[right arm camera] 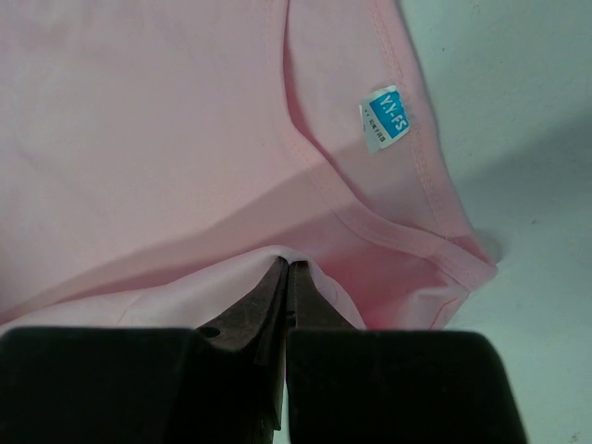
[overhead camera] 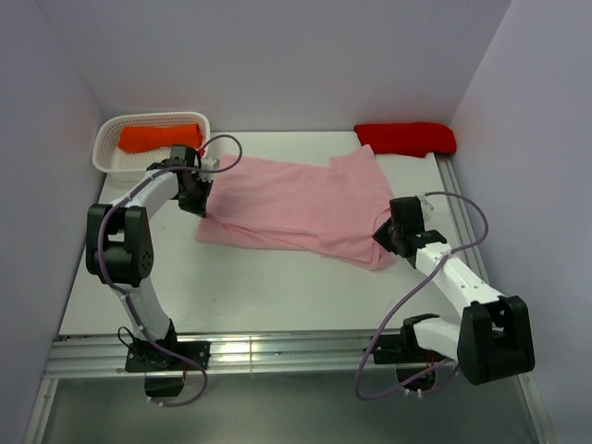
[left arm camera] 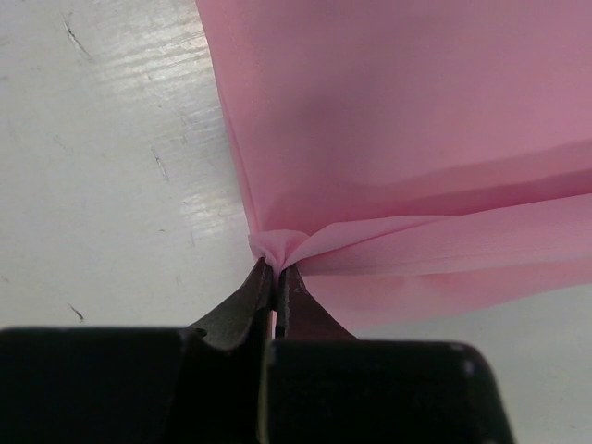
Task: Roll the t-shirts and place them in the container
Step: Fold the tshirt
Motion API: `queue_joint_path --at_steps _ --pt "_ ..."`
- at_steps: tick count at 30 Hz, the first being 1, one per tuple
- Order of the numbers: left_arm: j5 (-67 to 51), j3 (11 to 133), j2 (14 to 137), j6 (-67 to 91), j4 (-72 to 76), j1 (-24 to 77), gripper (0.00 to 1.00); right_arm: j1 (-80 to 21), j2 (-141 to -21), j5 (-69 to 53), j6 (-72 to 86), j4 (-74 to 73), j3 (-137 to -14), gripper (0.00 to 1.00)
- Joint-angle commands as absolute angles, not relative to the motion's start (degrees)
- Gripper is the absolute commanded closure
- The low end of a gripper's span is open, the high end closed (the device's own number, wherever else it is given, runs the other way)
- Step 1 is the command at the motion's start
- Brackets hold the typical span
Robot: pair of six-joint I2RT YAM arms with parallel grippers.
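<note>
A light pink t-shirt (overhead camera: 296, 208) lies spread across the middle of the white table, partly folded. My left gripper (overhead camera: 196, 205) is shut on its left edge; the left wrist view shows the cloth (left arm camera: 416, 148) pinched into a pucker at the fingertips (left arm camera: 276, 268). My right gripper (overhead camera: 384, 239) is shut on the shirt's right end by the collar; the right wrist view shows the pink cloth (right arm camera: 139, 139), the neckband and a blue label (right arm camera: 385, 117) beyond the closed tips (right arm camera: 287, 266). An orange t-shirt (overhead camera: 159, 137) lies in a basket. A bright red t-shirt (overhead camera: 405, 138) lies at the back right.
A white plastic basket (overhead camera: 107, 153) stands at the table's back left corner. Lilac walls close in the left, back and right sides. A metal rail (overhead camera: 277, 351) runs along the near edge, where both arm bases stand.
</note>
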State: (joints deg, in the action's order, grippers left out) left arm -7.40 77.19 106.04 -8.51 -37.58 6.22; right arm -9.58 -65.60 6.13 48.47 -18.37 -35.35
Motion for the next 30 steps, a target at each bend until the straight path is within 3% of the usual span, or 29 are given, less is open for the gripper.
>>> queue_joint_path --at_steps 1,18,30 --pt "-6.5 79.0 104.2 -7.6 -37.4 6.3 1.00 -9.0 -64.3 6.9 47.2 -16.3 -36.7 1.00" --pt "-7.4 75.0 94.4 -7.4 -40.7 6.5 1.00 -9.0 -53.8 7.5 45.6 -23.8 -39.8 1.00" --pt "-6.6 80.2 102.8 -6.2 -40.1 7.1 1.00 -8.3 -63.8 7.4 43.9 -20.9 -43.6 1.00"
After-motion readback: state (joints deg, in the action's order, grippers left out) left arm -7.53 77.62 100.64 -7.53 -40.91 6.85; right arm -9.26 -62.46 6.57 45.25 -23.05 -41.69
